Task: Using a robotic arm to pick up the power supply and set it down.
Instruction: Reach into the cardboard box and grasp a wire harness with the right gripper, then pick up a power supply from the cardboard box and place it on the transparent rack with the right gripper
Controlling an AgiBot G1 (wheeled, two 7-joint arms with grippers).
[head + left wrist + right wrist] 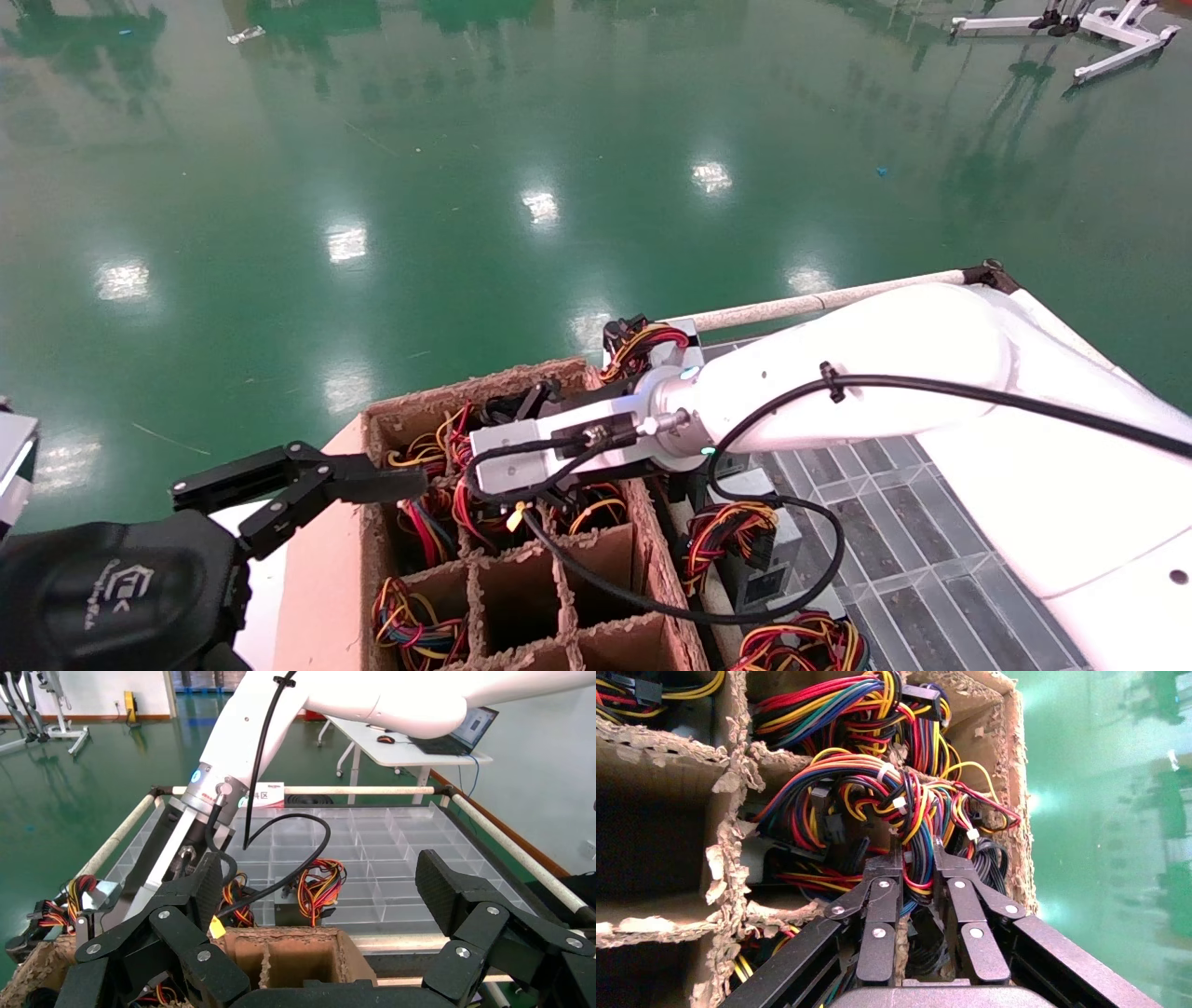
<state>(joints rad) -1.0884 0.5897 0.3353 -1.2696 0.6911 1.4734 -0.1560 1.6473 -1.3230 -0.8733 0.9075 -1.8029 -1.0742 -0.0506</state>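
Left pincer (pixel 307 489) idles wide open at 9 o'clock by the box (pixel 521 559). Right pincer (pixel 916 874), down in a far cell, is pinched almost shut on the supply's wires (pixel 877 804).

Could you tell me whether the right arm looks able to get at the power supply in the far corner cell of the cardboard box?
Probably yes: the right claw is already down among that cell's wire bundle, nothing blocking, though the metal body is hidden.

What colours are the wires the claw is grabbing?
Red, yellow, orange, blue and black wires, clearest in the right wrist view.
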